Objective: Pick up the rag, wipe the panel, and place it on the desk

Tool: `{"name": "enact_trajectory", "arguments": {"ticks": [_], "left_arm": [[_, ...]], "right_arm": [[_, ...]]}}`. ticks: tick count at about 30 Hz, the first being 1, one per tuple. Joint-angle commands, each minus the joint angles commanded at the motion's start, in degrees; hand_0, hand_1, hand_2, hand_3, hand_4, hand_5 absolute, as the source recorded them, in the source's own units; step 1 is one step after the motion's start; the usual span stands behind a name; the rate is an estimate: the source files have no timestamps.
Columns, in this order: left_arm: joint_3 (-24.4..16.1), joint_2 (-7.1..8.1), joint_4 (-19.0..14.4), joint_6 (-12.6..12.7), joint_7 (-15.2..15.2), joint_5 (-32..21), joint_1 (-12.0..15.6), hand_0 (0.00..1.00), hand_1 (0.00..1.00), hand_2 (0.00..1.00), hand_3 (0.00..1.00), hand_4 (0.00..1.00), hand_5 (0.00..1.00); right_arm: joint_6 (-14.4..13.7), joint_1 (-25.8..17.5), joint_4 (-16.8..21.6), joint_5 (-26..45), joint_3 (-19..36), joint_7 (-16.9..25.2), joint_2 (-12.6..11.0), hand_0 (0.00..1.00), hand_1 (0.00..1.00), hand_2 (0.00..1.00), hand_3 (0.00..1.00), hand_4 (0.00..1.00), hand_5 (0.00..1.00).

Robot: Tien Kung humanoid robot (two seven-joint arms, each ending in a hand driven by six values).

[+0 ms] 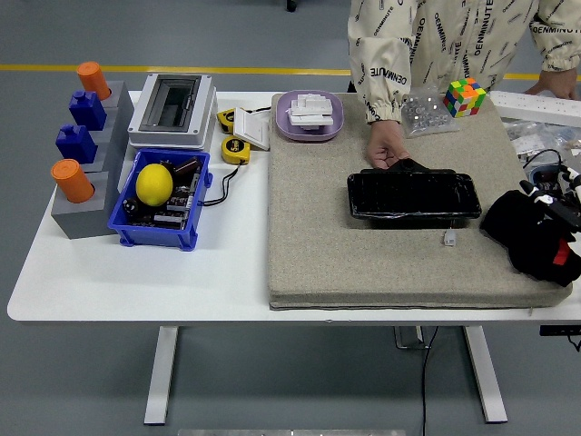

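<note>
Rag first: the crumpled black cloth rag (526, 238) lies on the grey felt mat (327, 245) directly under my right hand (556, 207), which comes in at the right edge. My fingers (545, 202) are open and moving up and away from it, holding nothing. Left of my fingers, well apart from the rag, sits the glossy black rectangular panel (413, 196); a person's hand (386, 150) grips its far edge. Judging from this, I am at the end: the rag is let go, and my right hand is withdrawing. My left hand is out of view.
</note>
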Motion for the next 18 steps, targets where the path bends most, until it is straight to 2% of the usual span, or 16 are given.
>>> {"name": "enact_trajectory", "arguments": {"ticks": [3, 7, 8, 9, 10, 12, 14, 18], "left_arm": [[0.02, -0.04, 0.0, -0.01, 0.0, 0.02, -0.02, 0.612, 0.64, 0.654, 0.561, 0.626, 0.437], [0.03, -0.09, -0.03, -0.02, -0.02, 0.05, -0.08, 0.612, 0.64, 0.654, 0.561, 0.626, 0.437], [0.05, -0.11, -0.01, -0.01, -0.01, 0.06, -0.09, 0.611, 0.64, 0.654, 0.561, 0.626, 0.438], [0.05, -0.12, -0.01, -0.01, -0.01, 0.07, -0.07, 0.611, 0.64, 0.654, 0.561, 0.626, 0.438], [0.07, -0.12, -0.01, -0.01, -0.02, 0.08, -0.06, 0.611, 0.64, 0.654, 0.561, 0.626, 0.438], [0.18, -0.12, 0.0, -0.01, -0.02, 0.06, -0.05, 0.611, 0.64, 0.654, 0.561, 0.626, 0.438], [0.39, -0.11, -0.02, -0.04, -0.02, -0.03, -0.04, 0.611, 0.64, 0.654, 0.561, 0.626, 0.438], [0.68, -0.05, 0.01, -0.01, -0.03, 0.01, 0.0, 0.611, 0.64, 0.654, 0.561, 0.626, 0.438]], "right_arm": [[-4.32, -0.32, 2.09, 7.08, 0.07, 4.22, -0.34, 0.998, 0.945, 0.99, 0.996, 0.998, 0.998], [-12.6, -0.61, 5.22, 16.76, 0.35, 11.93, -0.48, 0.998, 0.945, 0.99, 0.996, 0.998, 0.998], [-14.18, -0.71, 6.25, 19.37, 0.49, 14.02, -0.55, 0.856, 0.829, 0.885, 0.858, 0.998, 0.908], [-14.54, -0.86, 7.18, 21.6, 0.78, 15.46, -0.62, 0.856, 0.829, 0.885, 0.858, 0.998, 0.908], [-14.42, -1.02, 8.34, 24.21, 1.11, 16.85, -0.68, 0.856, 0.829, 0.885, 0.858, 0.998, 0.908], [-12.38, -1.45, 10.36, 28.68, 1.87, 17.91, -0.89, 0.856, 0.829, 0.885, 0.858, 0.998, 0.908], [-8.73, -1.95, 12.47, 33.89, 3.18, 17.71, -1.18, 0.846, 0.829, 0.878, 0.851, 0.998, 0.94], [-2.12, -2.41, 15.18, 43.2, 4.83, 16.29, -1.63, 0.846, 0.829, 0.878, 0.851, 0.998, 0.94]]}}
